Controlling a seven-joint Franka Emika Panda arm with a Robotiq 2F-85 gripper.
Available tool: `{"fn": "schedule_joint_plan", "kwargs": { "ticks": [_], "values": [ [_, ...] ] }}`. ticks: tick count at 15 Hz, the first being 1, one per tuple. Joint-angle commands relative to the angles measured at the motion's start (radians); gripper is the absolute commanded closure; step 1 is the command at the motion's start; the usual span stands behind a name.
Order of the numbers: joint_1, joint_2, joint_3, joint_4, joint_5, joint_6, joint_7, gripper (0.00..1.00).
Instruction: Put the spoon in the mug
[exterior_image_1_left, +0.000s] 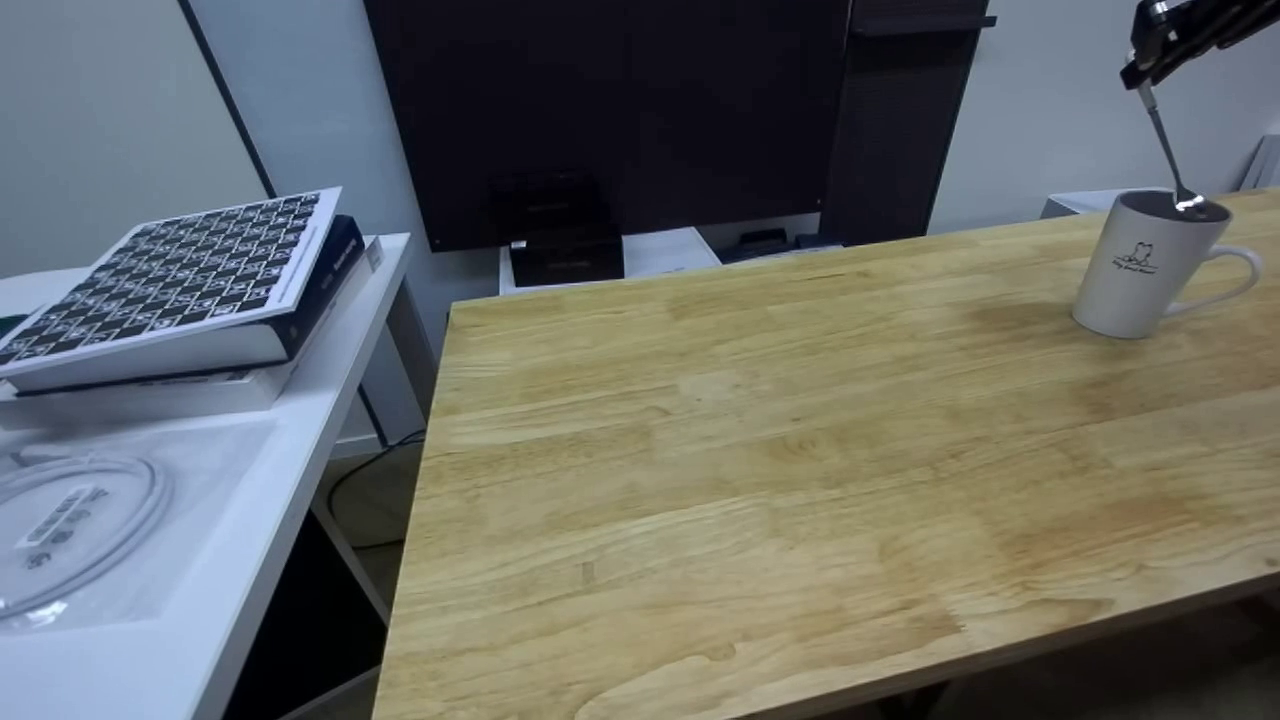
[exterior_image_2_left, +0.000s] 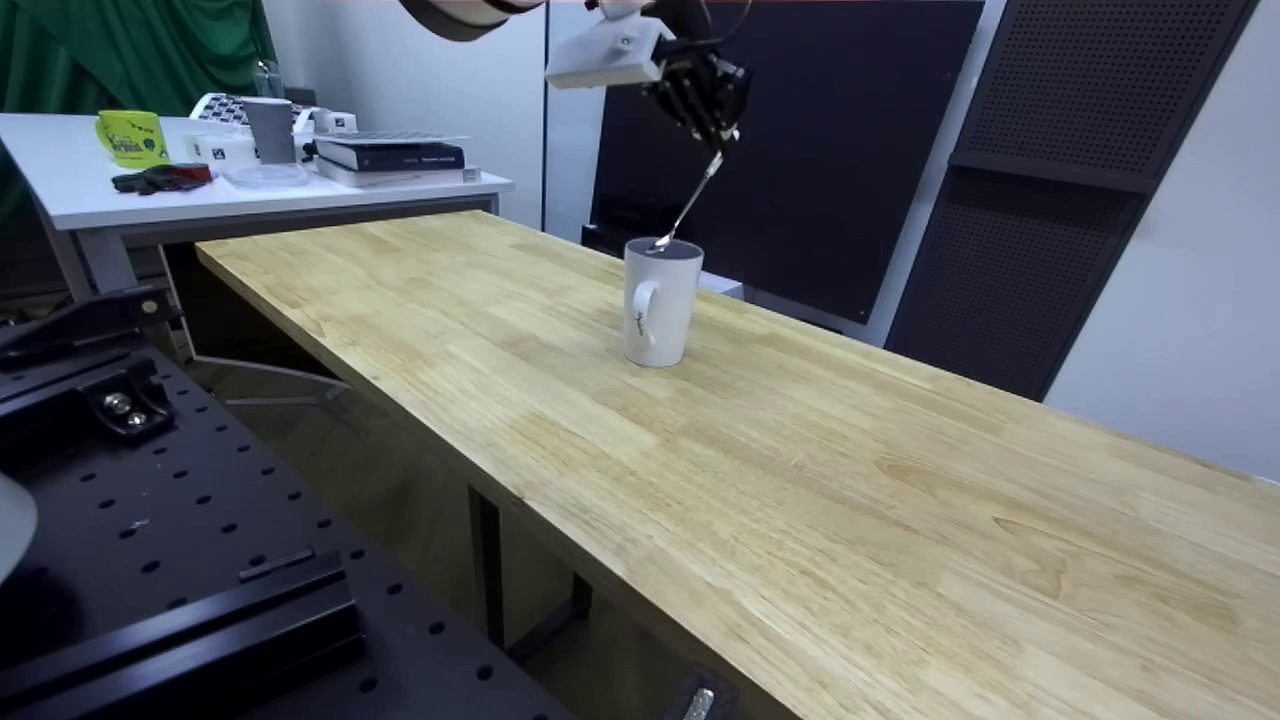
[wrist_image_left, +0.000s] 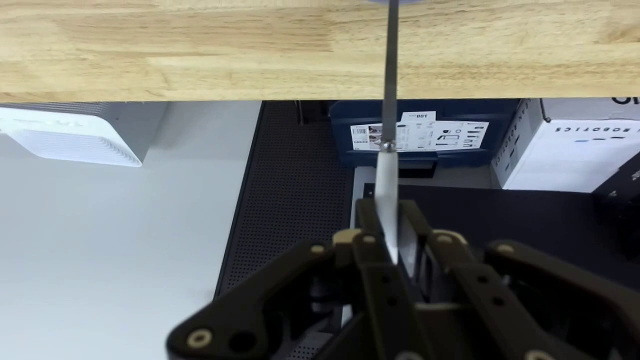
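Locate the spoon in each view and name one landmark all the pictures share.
In an exterior view: the spoon, upper right, lower end at the mouth of the white mug.
In an exterior view: the spoon, upper centre.
In the wrist view: the spoon, right of centre, from the hand to top edge.
Shared landmark: the wooden tabletop.

In both exterior views I look down over the bench (exterior_image_1_left: 700, 480) toward the black board (exterior_image_2_left: 800, 200), and both show the mug (exterior_image_1_left: 1140, 268). In an exterior view, the books (exterior_image_1_left: 170, 290) are nearer me. My wrist view is upside down, right up close to the tool (wrist_image_left: 391, 212).
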Motion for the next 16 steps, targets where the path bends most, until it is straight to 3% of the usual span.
{"fn": "schedule_joint_plan", "kwargs": {
  "ticks": [1,2,3,5,6,7,9,10,11,12,13,14,16],
  "values": [
    [-0.045,0.004,0.036,0.014,-0.024,0.000,0.017,0.96],
    [-0.087,-0.008,0.094,0.020,0.061,0.000,-0.071,0.96],
    [-0.068,0.005,0.060,0.014,-0.011,0.000,0.007,0.96],
    [-0.088,0.009,0.077,0.015,-0.016,0.000,0.002,0.96],
    [-0.128,-0.001,0.132,0.021,0.067,0.000,-0.084,0.96],
    [-0.108,0.010,0.097,0.016,-0.003,0.000,-0.008,0.96],
    [-0.125,0.015,0.112,0.017,-0.003,0.000,-0.012,0.96],
    [-0.163,0.007,0.164,0.022,0.079,0.000,-0.095,0.96],
    [-0.142,0.018,0.130,0.016,0.012,0.000,-0.021,0.96],
    [-0.154,0.018,0.143,0.016,0.012,0.000,-0.028,0.96],
    [-0.188,0.015,0.190,0.019,0.085,-0.001,-0.109,0.96],
    [-0.199,0.019,0.202,0.018,0.095,-0.001,-0.115,0.60],
    [-0.236,0.022,0.241,0.014,0.108,-0.002,-0.140,0.53]
  ]
}}
